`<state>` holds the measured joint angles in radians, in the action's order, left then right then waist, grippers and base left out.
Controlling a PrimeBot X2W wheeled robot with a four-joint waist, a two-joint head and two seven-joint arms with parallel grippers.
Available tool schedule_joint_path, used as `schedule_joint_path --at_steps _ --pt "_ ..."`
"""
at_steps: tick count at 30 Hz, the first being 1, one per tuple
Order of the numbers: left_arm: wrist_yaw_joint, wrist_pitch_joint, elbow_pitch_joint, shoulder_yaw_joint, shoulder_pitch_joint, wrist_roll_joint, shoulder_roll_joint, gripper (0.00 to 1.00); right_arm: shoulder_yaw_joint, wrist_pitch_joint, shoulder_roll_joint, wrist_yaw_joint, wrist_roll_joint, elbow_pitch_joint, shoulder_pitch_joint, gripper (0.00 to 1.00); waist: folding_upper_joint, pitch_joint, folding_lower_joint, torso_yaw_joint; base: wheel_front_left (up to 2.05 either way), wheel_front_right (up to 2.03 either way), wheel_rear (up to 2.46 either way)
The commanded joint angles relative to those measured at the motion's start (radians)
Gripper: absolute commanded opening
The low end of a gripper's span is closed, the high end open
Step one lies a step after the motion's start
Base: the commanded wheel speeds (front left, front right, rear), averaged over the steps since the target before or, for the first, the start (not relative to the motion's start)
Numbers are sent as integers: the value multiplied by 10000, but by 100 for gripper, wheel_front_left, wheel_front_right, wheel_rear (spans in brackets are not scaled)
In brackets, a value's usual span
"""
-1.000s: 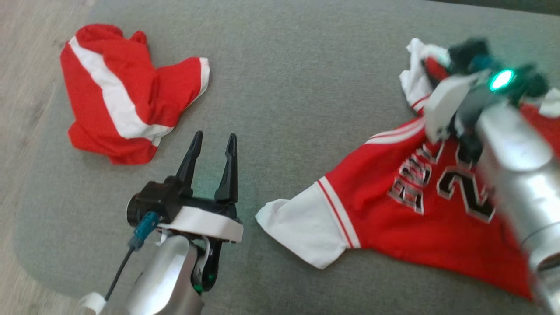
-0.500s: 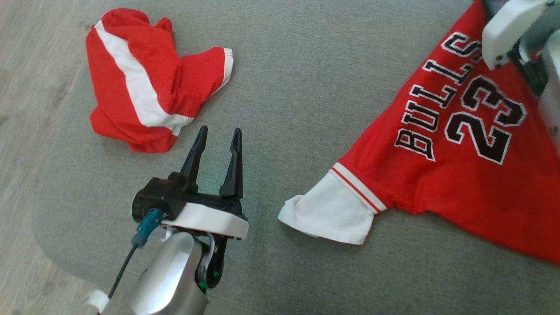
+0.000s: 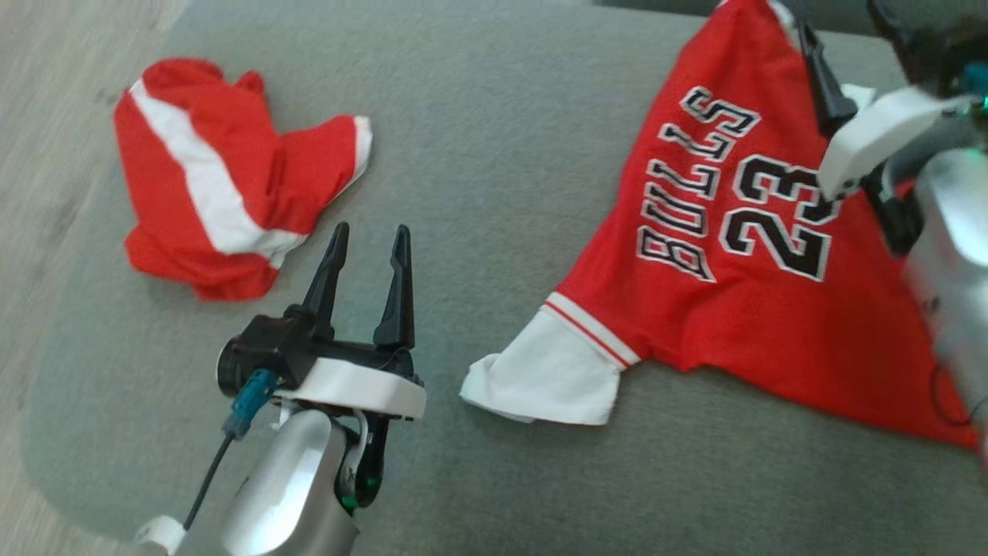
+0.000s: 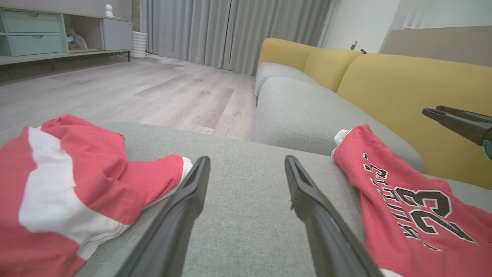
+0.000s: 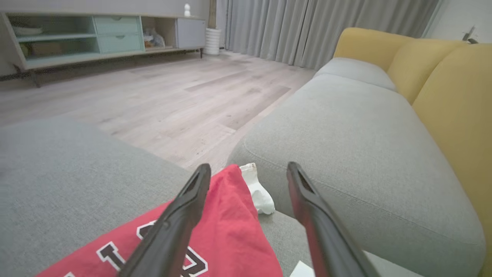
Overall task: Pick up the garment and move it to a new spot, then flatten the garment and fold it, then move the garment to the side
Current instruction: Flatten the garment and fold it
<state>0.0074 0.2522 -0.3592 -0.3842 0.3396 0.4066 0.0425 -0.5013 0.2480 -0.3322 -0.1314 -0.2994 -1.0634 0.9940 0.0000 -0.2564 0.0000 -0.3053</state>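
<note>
I see the jersey (image 3: 741, 255) lying on the grey cushion (image 3: 494, 139), spread out with the lettering and number facing up, over the cushion's right half. One white sleeve (image 3: 540, 374) points in toward the cushion's middle, its cuff folded under a little. In my right wrist view the jersey's (image 5: 223, 238) far corner reaches the cushion's far edge, and a bit of white cloth (image 5: 257, 192) sits bunched at that corner, next to the gap before the next sofa seat (image 5: 365, 154). My right claw (image 3: 841, 19) hangs over that corner with its fingers spread wide. Nothing is pinched between them, and the red cloth passes beneath one finger (image 5: 180, 215), though I cannot tell whether the finger touches it. My left claw (image 3: 370, 229) hovers low over the bare middle of the cushion, also wide open and holding nothing. From its wrist camera the left claw (image 4: 246, 159) looks across plain grey fabric (image 4: 246, 215), with the jersey (image 4: 403, 200) on one side. A second red and white garment (image 3: 216, 177) lies crumpled on the cushion's left half, well apart from the jersey. Beyond the cushion's far edge I see wooden floor (image 4: 153, 88) and a yellow backrest (image 4: 403, 88).
</note>
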Motion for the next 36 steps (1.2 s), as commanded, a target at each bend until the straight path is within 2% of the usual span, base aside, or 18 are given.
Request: schedule_joint_path --at_steps 1,5,12,17,20,27,33,36 --pt "-54 95 209 452 -14 -149 77 100 363 131 202 7 1 902 -493 100 0 432 0 448 0 0 0" --pt "-91 95 122 673 -227 -347 77 100 1811 134 563 7 330 2200 -2081 100 0 909 0 942 0 0 0" --pt "-150 95 9 993 -702 -590 77 100 4160 136 1996 7 1618 4263 -5428 100 0 1584 0 1669 0 0 0" --pt "-155 95 27 1152 -970 -654 77 100 5022 136 2620 7 2115 5281 -6927 100 0 1770 0 1996 0 0 0" --pt "-191 95 21 1196 -1141 -686 77 100 5285 136 2781 7 2166 5769 -7666 100 0 1841 0 2196 0 0 0" --pt "-241 95 40 1208 -1181 -740 77 100 5584 70 2816 7 2225 5923 -7933 100 0 1745 0 2402 0 0 0" --pt "-303 95 72 1121 -966 -807 77 100 6873 -691 2818 7 2921 5155 -7299 100 0 1399 0 2289 0 0 0" --pt "-337 95 38 1119 -889 -845 77 100 7148 -1004 2818 7 3069 4563 -6937 100 0 1188 0 2207 0 0 0"
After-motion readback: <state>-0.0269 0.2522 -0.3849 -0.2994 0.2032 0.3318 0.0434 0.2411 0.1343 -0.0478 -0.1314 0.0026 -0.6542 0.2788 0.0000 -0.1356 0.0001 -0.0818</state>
